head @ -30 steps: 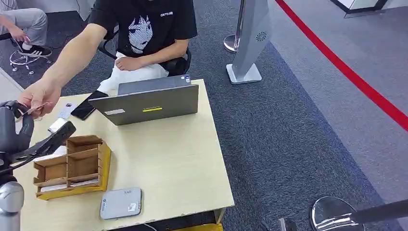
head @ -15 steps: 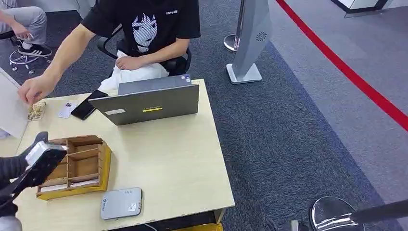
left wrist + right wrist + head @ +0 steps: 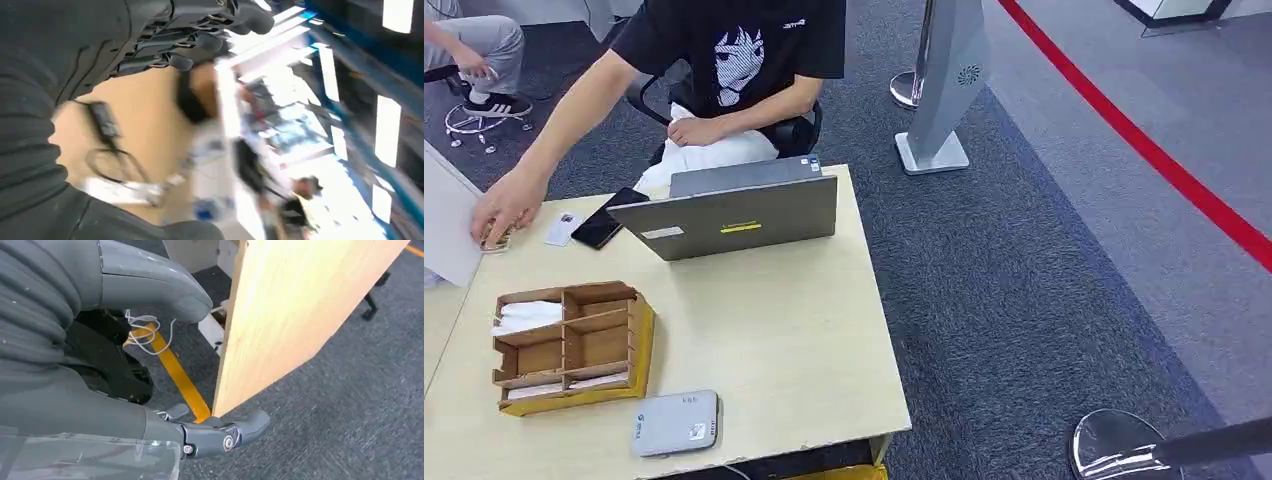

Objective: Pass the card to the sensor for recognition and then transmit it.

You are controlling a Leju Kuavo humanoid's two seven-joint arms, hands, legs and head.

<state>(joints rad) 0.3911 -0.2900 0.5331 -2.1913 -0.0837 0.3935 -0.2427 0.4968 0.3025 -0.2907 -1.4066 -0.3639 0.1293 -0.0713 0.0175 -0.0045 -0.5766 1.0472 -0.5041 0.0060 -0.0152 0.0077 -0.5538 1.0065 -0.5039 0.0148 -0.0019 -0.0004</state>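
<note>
While a person's hand (image 3: 507, 208) presses near the table's (image 3: 774, 330) far left corner, we see a card (image 3: 563, 229) flat just beside it, long axis running away from us; both our left hand (image 3: 190, 35) and right hand (image 3: 150, 365) hold nothing, fingers apart.

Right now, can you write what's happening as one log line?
left hand: holds nothing seen | right hand: open, beside table | person's hand: at table's far corner | flat grey card sensor: untouched

Table (image 3: 764, 340) centre and right half bare: open passage there. Obstacles: laptop (image 3: 736, 212) along far edge, wooden organizer (image 3: 569, 345) near left, grey reader (image 3: 675, 423) at near edge. Person's hand (image 3: 506, 210) occupies far-left corner beside card (image 3: 563, 229) and phone (image 3: 607, 218).
</note>
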